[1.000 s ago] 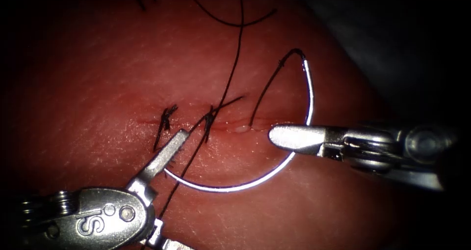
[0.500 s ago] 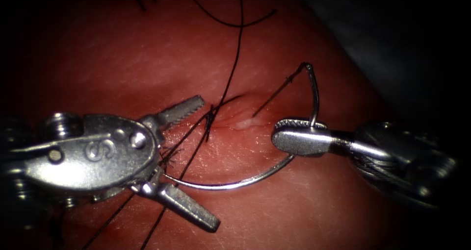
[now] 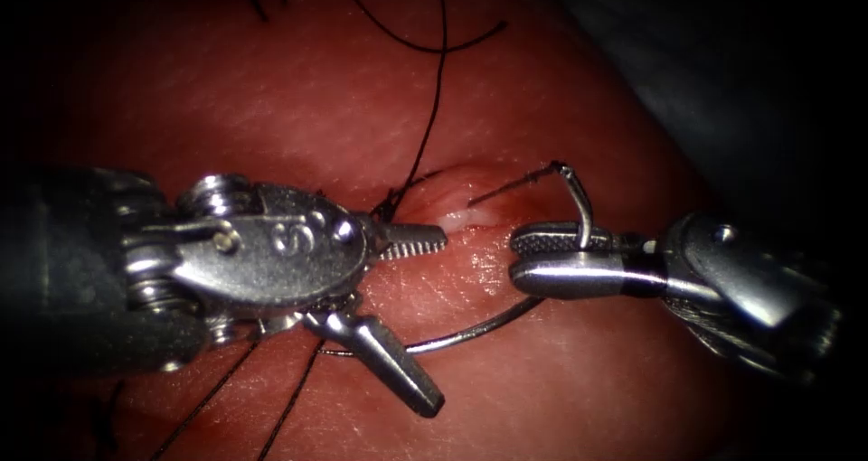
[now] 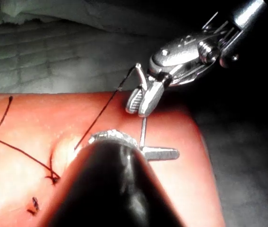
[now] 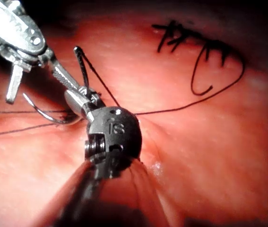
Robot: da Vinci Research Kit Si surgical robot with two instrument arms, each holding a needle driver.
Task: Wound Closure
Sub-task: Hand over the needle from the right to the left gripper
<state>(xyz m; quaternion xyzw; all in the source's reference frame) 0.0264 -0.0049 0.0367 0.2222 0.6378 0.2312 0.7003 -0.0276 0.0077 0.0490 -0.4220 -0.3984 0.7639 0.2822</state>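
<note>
- Red, moist tissue (image 3: 298,108) fills the field; the cut (image 3: 457,215) runs left-right, with dark knotted stitches (image 5: 195,45) on its surface.
- Left tool (image 3: 411,312): serrated steel jaws spread wide, holding nothing, at the cut.
- Right tool (image 3: 551,258): jaws pressed together on the needle (image 3: 470,333) near its thread end.
- Needle: curved steel wire, arcing near the cut, outside the tissue.
- Thread (image 3: 434,90): thin, dark.

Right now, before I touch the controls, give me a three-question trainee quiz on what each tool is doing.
1. True or false: the right tool grips the needle near its thread end.
2. The left tool has its jaws: A) shut on the thread B) open, holding nothing C) shut on the tissue.
3. Fill in: the upper jaw of the left tool points at the ___ in the tissue.

Key: 1 true; 2 B; 3 cut.
</note>
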